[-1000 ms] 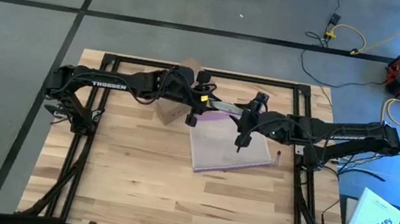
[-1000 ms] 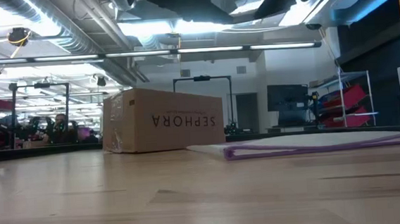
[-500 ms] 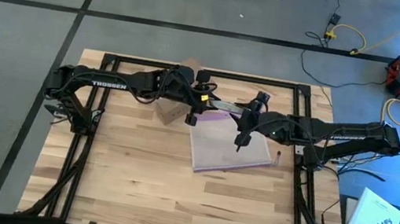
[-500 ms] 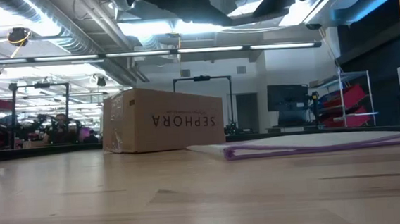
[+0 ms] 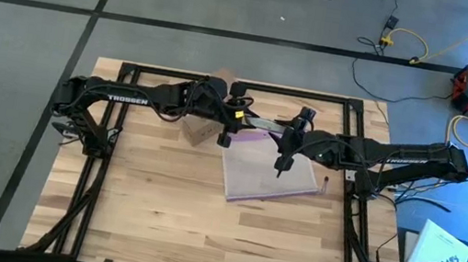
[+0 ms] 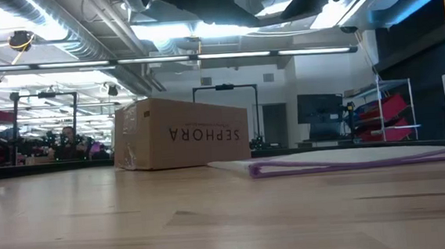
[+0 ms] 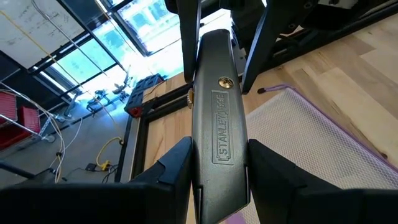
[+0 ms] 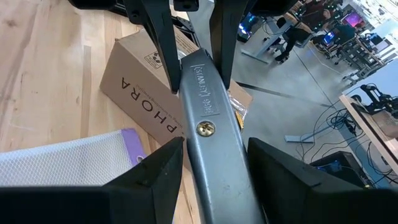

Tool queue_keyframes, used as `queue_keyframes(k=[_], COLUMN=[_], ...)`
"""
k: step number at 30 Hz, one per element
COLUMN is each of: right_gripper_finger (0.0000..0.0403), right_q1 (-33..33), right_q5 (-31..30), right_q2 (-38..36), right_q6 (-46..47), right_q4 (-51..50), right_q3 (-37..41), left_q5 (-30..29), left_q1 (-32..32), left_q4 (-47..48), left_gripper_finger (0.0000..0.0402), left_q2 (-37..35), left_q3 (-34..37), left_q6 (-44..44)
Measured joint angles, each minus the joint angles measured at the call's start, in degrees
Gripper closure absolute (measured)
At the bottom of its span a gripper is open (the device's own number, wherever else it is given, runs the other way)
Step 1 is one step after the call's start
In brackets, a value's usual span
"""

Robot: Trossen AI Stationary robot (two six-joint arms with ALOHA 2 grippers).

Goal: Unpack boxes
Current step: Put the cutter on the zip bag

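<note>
A brown cardboard box (image 6: 180, 134) lettered SEPHORA rests by its bottom on the far middle of the table, partly under my left arm (image 5: 192, 131). The right wrist view shows it as well (image 8: 134, 81). A grey Stanley knife (image 5: 263, 123) hangs in the air between my two grippers, above the far edge of a clear bag (image 5: 270, 169) with a purple zip edge. My left gripper (image 5: 236, 117) is shut on the knife's left end. My right gripper (image 5: 292, 132) is shut on its right end. My left gripper pinches the knife's narrow edges at its lettered end (image 7: 219, 180) between its two fingers. The fingers come from the table's left, slanting a little down, and lie along the knife. The knife is clear of the table. My right gripper pinches the knife's narrow edges just behind the brass screw (image 8: 214, 165) between its two fingers. It comes from the table's right, slanting a little down, fingers along the knife. The knife's far end sits between the other gripper's fingers (image 8: 158, 43).
The bag lies flat on the table's middle right (image 6: 358, 160). A small dark thing (image 5: 326, 180) lies beside its right edge. Black frame rails (image 5: 241, 83) run round the table. The near half of the wooden table (image 5: 201, 228) is bare.
</note>
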State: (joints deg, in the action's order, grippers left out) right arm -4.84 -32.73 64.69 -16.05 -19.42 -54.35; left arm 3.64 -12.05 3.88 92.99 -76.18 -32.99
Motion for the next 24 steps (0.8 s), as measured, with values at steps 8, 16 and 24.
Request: queue_keyframes(k=[8,16,24], right_gripper_finger=[0.0233,0.0233,0.0233], right_q1=[0.0,0.0,0.0], right_q5=[0.7,0.8,0.8], right_q2=[0.0,0.0,0.0], right_q6=[-0.1,-0.1,-0.1], right_q4=[-0.1,-0.1,-0.1], right_q3=[0.0,0.0,0.0], left_q5=[0.1,0.0,-0.1], left_q1=[0.0,0.0,0.0], left_q4=[0.2,1.0,1.2], left_gripper_finger=[0.0292,0.0292,0.0292], left_q2=[0.0,0.0,0.0], left_q3=[0.0,0.0,0.0], left_q6=[0.9,0.5,0.0])
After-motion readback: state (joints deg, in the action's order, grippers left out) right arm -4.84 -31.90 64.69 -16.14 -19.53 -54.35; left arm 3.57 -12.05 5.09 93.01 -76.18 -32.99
